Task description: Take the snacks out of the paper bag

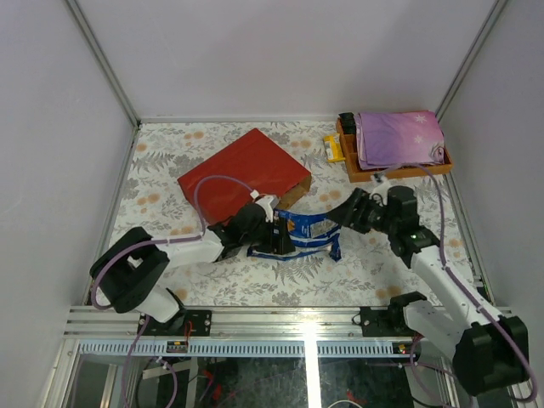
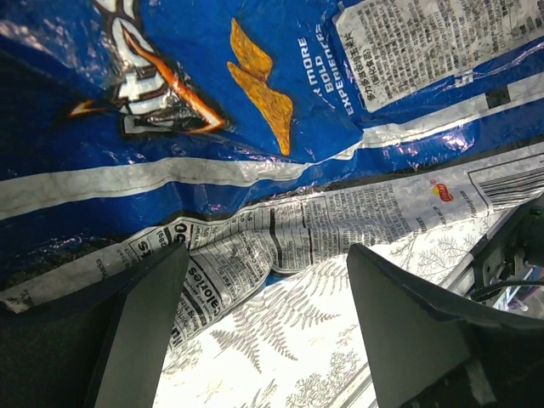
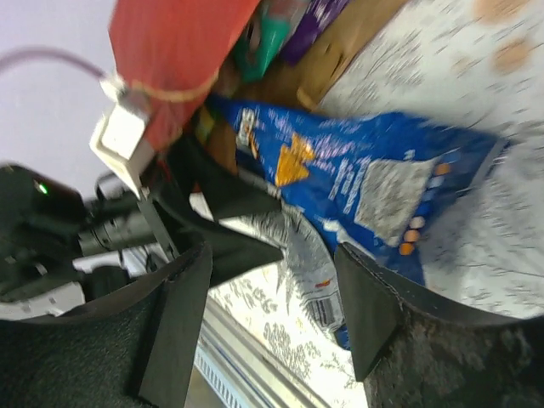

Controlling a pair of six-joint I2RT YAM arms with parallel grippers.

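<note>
The red paper bag (image 1: pixel 242 170) lies on its side with its mouth toward the arms. In the right wrist view, teal and purple snacks (image 3: pixel 265 41) show inside the bag (image 3: pixel 170 42). One long blue-and-white pack lies on the table just outside the mouth. My left gripper (image 1: pixel 280 240) is open at its left end. The blue pack (image 2: pixel 255 102) fills the upper part of its view, and only the printed edge lies between its fingers (image 2: pixel 144 323). My right gripper (image 1: pixel 347 212) is open over the pack's right end (image 3: pixel 365 178).
An orange-brown wooden tray (image 1: pixel 442 166) holding a folded purple cloth (image 1: pixel 399 136) sits at the back right. A yellow packet (image 1: pixel 334 149) lies beside it. The table's metal front rail (image 1: pixel 297 319) runs just below the pack. White walls close in both sides.
</note>
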